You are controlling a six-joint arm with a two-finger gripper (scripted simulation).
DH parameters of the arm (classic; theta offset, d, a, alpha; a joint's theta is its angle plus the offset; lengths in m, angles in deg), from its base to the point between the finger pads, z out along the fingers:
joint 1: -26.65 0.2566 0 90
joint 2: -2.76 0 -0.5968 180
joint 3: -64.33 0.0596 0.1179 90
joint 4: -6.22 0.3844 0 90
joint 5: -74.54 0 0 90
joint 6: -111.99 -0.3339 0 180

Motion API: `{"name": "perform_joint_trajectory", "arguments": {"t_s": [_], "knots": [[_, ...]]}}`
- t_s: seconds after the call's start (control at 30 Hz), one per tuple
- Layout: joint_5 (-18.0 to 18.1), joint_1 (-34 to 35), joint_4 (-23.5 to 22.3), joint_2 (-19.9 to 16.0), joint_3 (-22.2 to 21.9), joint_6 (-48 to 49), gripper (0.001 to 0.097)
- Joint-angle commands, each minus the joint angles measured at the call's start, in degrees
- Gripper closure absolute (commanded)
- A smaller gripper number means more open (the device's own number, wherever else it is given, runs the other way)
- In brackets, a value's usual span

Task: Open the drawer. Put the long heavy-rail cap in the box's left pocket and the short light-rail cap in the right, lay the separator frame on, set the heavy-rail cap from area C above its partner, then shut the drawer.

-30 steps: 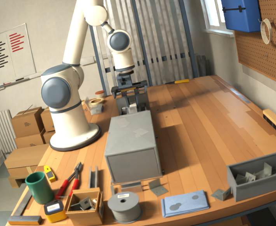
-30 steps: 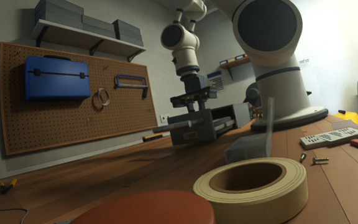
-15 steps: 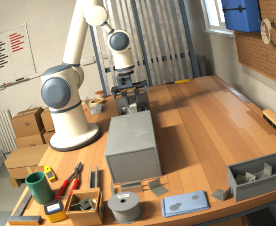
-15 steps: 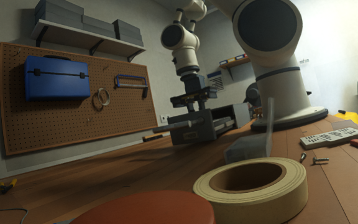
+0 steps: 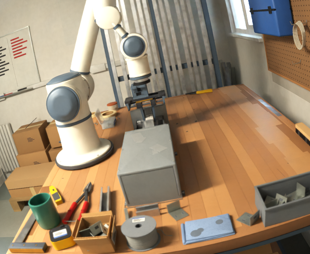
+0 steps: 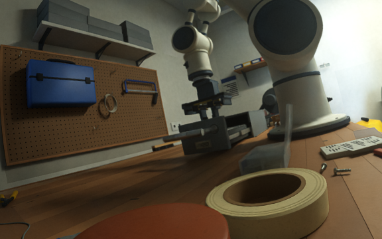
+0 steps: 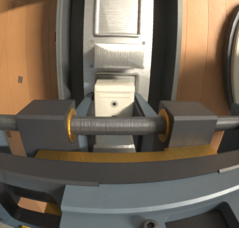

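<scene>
The grey drawer (image 5: 149, 116) (image 6: 211, 134) stands pulled out of the far end of its grey cabinet (image 5: 147, 161). Inside it the wrist camera shows a metal box with a rectangular pocket (image 7: 117, 11) and a brushed block (image 7: 119, 55). I hold a white cap (image 7: 114, 97) (image 5: 149, 120) in my gripper (image 7: 114, 101) (image 5: 147, 116), low over the open drawer. A bar handle (image 6: 186, 134) runs across the drawer front. The fingertips are hidden behind the gripper body in the side camera.
Behind the drawer stand vertical blinds and a yellow-handled tool (image 5: 200, 92). A tape roll (image 5: 108, 114) (image 6: 268, 199) sits beside the arm's base (image 5: 81, 153). At the near edge lie a grey bin of brackets (image 5: 292, 199), a cardboard box (image 5: 95, 231), a wire spool (image 5: 140, 232), pliers and a green cup (image 5: 43, 210).
</scene>
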Motion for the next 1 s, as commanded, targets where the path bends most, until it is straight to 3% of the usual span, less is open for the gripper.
{"name": "perform_joint_trajectory", "arguments": {"t_s": [0.0, 0.17, 0.97], "knots": [[0.00, 0.00, 0.00, 0.02, -0.02, 0.00, 0.0948], [0.00, 0.00, 0.00, 0.02, -0.02, 0.00, 0.0938], [0.00, 0.00, 0.00, 0.02, -0.02, 0.00, 0.0488]]}}
